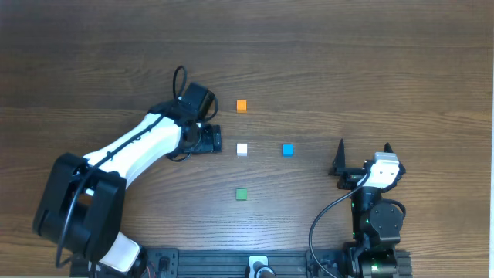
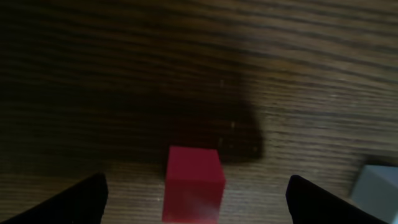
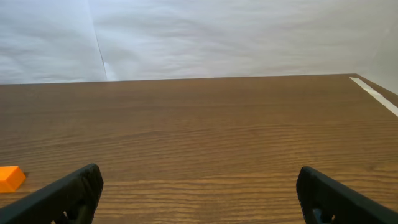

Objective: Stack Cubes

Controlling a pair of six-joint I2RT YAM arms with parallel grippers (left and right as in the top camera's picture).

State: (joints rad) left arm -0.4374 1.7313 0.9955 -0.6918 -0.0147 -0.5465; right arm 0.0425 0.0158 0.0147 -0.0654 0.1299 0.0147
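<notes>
1. Top view: four small cubes lie singly on the wooden table [image 1: 93, 46], none on top of another.
   - The white cube [image 1: 242, 149] sits near the middle, and the blue cube [image 1: 288, 149] is level with it toward the right arm's side.
   - The orange cube [image 1: 241, 105] is farther from the arm bases than the white one, and the green cube [image 1: 241, 194] is nearer to them. All four are well apart.
   - The left arm stretches out over the table, and the left gripper [image 1: 212, 141] is just beside the white cube, on the side away from the blue one. From this view I cannot tell how its fingers stand.
   - The right gripper [image 1: 363, 152] is drawn back close to its own base, beyond the blue cube, with its two dark fingers spread wide.

2. Left wrist view: the left gripper [image 2: 197, 180] is released.
   - Its fingers [image 2: 81, 199] stand far apart, low over the table.
   - A red cube [image 2: 193, 183] sits on the wood between them, with a clear gap to each finger, so nothing is grasped.
   - The arm's shadow darkens the wood beyond the red cube.
   - The white cube [image 2: 377, 186] sits just outside one finger, not touching it.

3. Right wrist view: the right gripper [image 3: 199, 171] is released too, its fingers [image 3: 74, 193] wide apart with bare table between them.
   - The orange cube [image 3: 11, 177] rests on the wood outside one finger.
   - A white backdrop [image 3: 217, 37] rises behind the table's far edge.
</notes>
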